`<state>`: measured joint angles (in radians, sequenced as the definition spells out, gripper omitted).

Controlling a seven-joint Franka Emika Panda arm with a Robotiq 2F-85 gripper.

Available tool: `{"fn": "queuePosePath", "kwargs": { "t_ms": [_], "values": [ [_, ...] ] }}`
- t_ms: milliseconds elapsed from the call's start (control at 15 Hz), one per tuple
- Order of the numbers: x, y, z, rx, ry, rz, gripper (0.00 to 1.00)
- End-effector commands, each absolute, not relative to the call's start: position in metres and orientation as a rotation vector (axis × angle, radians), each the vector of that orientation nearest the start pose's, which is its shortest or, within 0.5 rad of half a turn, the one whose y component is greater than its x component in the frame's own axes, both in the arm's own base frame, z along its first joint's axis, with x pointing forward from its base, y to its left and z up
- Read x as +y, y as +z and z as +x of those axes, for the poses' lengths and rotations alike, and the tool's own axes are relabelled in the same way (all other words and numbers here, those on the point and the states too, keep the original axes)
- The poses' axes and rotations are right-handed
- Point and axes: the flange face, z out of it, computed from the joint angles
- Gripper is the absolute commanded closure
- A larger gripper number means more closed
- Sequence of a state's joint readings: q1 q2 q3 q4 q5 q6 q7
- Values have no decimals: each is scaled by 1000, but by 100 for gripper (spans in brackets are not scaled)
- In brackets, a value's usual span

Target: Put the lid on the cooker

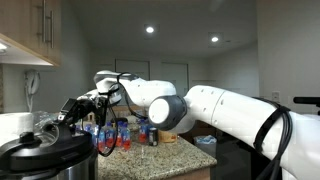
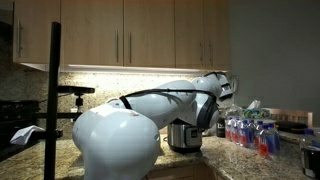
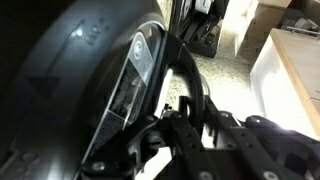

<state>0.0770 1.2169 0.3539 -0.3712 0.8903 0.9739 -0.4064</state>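
The cooker stands at the near left of the counter; its silver body also shows behind my arm in an exterior view. The black domed lid lies over the cooker's top, and I cannot tell whether it is fully seated. In the wrist view the lid fills the left side, with its shiny rim and a curved black handle running down to my fingers. My gripper is just above the lid, and its fingers are shut on the lid's handle.
Several small bottles stand on the speckled countertop beside the cooker. Wall cabinets hang above. A black camera stand rises near the counter's edge.
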Motion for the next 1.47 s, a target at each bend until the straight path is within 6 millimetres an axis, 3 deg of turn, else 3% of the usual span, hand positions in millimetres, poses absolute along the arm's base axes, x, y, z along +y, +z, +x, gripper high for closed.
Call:
{"fn": "queuePosePath", "kwargs": {
  "t_ms": [0,600,667,733,1267,1400],
  "values": [
    [234,411,690,-925,390,-1624,91],
    [234,406,694,-903,371,-1619,92],
    [234,407,694,-903,375,-1620,70],
    [234,407,694,-901,375,-1619,56],
    [234,410,697,-882,356,-1615,5],
    [233,412,699,-870,347,-1629,0]
  ]
}}
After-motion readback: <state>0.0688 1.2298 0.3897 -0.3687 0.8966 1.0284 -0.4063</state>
